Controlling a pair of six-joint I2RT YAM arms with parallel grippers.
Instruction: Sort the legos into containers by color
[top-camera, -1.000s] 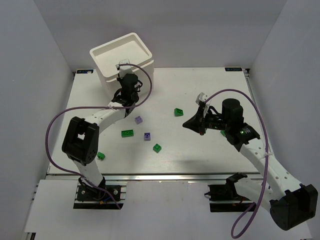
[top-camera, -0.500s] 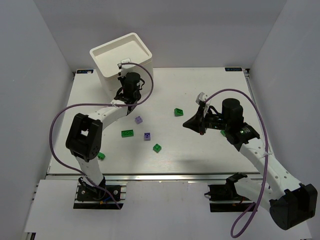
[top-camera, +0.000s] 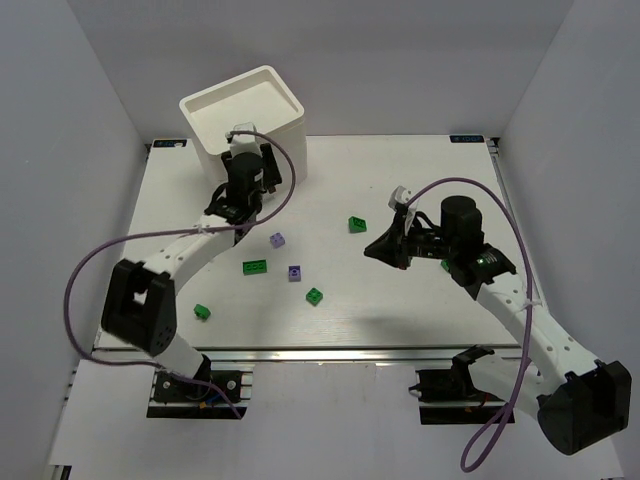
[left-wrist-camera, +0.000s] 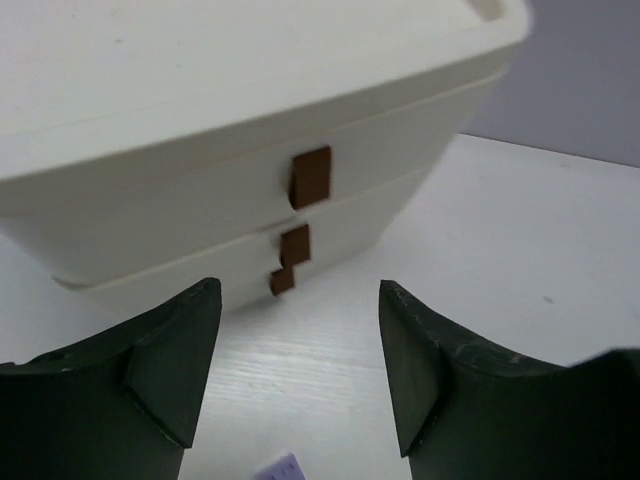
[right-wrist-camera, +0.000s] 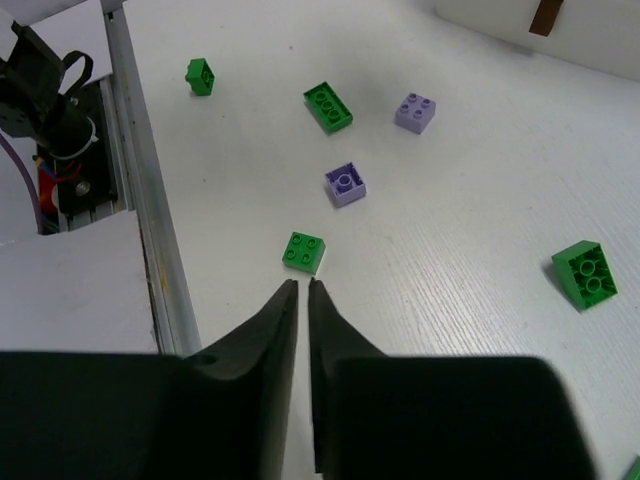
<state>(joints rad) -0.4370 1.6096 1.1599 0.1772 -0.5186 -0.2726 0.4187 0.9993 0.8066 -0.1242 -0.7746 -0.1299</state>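
Note:
The white drawer unit stands at the back left. In the left wrist view its drawers are pushed in, and three brown handles are stacked down the front. My left gripper is open and empty, hovering just in front of the unit. Green legos and purple legos lie scattered mid-table. My right gripper is shut and empty above the table, pointing at a green lego.
One more green lego lies partly under my right arm. The right wrist view shows the table's metal front rail at left. The enclosure's white walls stand on three sides.
My left arm swung its elbow to the left and the gripper shifted slightly front-left in front of the drawer unit. The right arm barely moved. The legos stayed put.

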